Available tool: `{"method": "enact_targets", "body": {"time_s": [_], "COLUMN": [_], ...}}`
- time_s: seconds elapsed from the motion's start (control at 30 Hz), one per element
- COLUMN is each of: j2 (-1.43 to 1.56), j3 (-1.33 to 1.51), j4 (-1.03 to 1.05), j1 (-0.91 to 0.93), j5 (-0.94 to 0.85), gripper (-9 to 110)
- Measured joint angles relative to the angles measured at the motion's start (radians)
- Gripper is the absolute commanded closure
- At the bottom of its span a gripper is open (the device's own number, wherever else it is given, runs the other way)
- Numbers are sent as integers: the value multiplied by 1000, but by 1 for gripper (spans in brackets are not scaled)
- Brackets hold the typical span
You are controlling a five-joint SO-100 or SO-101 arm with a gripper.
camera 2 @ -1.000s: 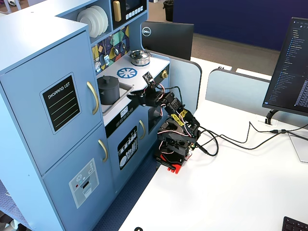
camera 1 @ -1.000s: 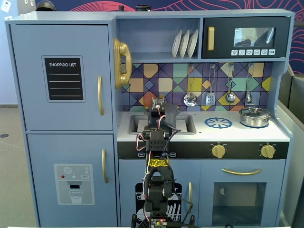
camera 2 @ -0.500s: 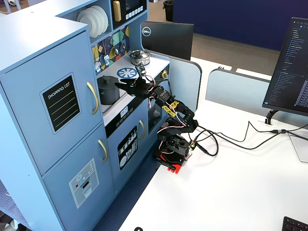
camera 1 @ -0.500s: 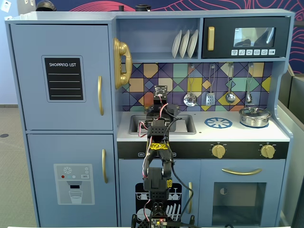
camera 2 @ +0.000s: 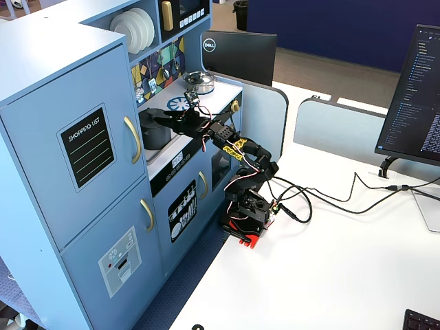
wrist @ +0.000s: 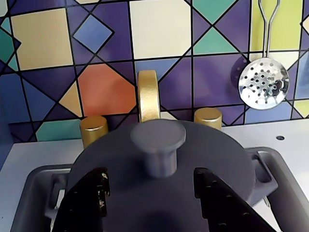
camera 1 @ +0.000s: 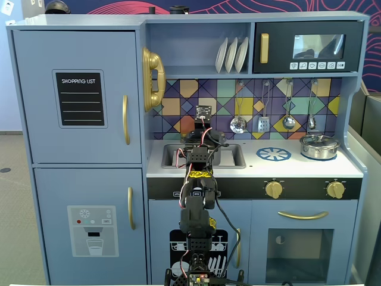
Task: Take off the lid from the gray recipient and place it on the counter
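- Gripper (wrist: 152, 193): in the wrist view you see its two black fingers (wrist: 87, 203) spread apart, one on each side of the knob (wrist: 158, 145), neither touching it. Jaws parted, nothing held.
- The lid (wrist: 217, 154): dark gray disc, lying flat and level on the gray recipient, knob upright at its centre. It fills the lower half of your wrist view.
- The gray recipient (camera 2: 155, 132): tall dark pot standing in the sink recess; in one fixed view you see its wall below the arm's reach. In the other fixed view the arm hides it.
- The counter (camera 1: 256, 167): white worktop, with the sink (camera 1: 237, 156) on the left and a blue-and-white burner print (camera 1: 274, 154) to its right in the front fixed view.
- Steel pot (camera 1: 319, 146): shiny, lidded, at the counter's right end, well apart from the gripper.
- Gold faucet (wrist: 148, 94): directly behind the lid, flanked by two gold taps (wrist: 93, 129).
- Slotted skimmer (wrist: 264, 83): hangs on the tiled backsplash (wrist: 101, 89), upper right of your wrist view.
- Arm (camera 2: 237, 155): reaches from its base on the white table (camera 2: 330, 275) over the sink.
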Motion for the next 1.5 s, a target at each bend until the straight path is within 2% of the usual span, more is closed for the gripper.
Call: {"method": "enact_targets", "body": {"time_s": [0.63, 0.83, 1.23, 1.5], "j2": [-282, -314, -318, -261], "j3": [-172, -186, -249, -313], "j4": [-55, -98, -153, -126], "j1": [0, 0, -8, 126], "j5": [0, 0, -21, -37], "gripper": [89, 102, 102, 102]}}
